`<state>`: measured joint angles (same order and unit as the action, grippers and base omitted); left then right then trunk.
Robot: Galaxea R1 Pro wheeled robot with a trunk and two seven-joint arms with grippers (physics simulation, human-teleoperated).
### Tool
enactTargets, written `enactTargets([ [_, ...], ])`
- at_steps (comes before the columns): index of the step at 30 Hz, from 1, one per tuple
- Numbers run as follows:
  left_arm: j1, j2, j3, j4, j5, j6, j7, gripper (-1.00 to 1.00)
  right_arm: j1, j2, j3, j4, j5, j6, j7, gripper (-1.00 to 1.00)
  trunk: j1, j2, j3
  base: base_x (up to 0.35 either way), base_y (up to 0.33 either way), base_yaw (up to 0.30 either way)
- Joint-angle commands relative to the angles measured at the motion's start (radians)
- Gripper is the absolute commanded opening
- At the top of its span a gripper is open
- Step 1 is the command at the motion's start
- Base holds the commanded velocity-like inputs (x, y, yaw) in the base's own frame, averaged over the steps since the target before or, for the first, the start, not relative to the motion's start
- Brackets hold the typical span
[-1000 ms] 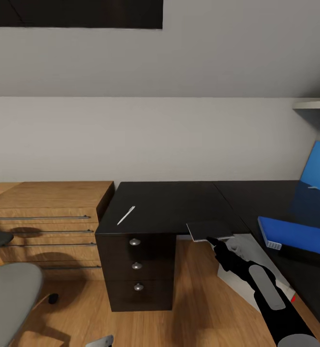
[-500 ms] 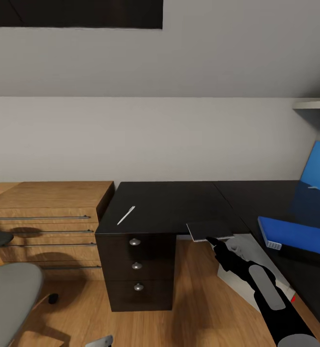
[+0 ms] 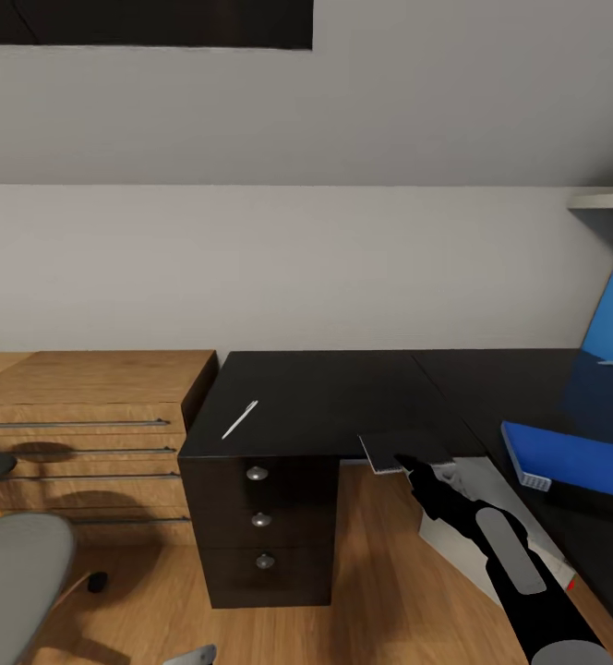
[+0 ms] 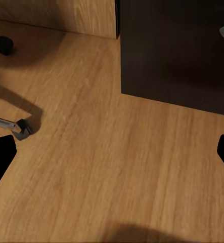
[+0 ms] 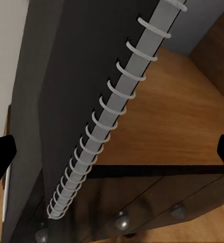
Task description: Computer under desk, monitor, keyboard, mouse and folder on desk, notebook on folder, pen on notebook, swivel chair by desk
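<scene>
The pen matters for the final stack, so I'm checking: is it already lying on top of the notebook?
No: the pen lies alone on the desk above the drawers, apart from the notebook at the desk's front edge.

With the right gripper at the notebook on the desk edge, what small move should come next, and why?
Probably lift the notebook slightly and carry it right toward the folder. The right gripper sits at the notebook's near edge, which overhangs the desk, and the folder lies flat with nothing on it. Whether the fingers have closed can't be told. The pen waits further left.

A home bedroom workspace: desk, wooden drawer chest, wood floor.
</scene>
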<state>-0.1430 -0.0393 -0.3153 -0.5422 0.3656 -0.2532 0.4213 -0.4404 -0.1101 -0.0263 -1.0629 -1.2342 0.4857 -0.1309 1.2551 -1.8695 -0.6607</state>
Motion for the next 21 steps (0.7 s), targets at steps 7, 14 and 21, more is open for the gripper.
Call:
enactTargets([
  [7, -0.001, 0.001, -0.008, 0.003, 0.01, -0.006, 0.007, 1.0, -0.001, 0.0, 0.0, -0.002, -0.01, 0.003, -0.009, 1.0, 0.0, 0.0, -0.001, 0.121, 0.0, 0.0],
  [14, -0.001, 0.001, -0.008, 0.004, 0.01, -0.005, 0.007, 1.0, -0.001, 0.0, -0.001, -0.002, -0.01, 0.002, -0.009, 1.0, 0.0, 0.0, -0.001, 0.024, 0.0, 0.0],
  [21, -0.001, 0.001, -0.008, 0.004, 0.01, -0.005, 0.005, 1.0, 0.0, -0.001, 0.0, -0.005, -0.008, 0.005, -0.01, -1.0, 0.0, 0.0, -0.001, 0.001, 0.0, 0.0],
])
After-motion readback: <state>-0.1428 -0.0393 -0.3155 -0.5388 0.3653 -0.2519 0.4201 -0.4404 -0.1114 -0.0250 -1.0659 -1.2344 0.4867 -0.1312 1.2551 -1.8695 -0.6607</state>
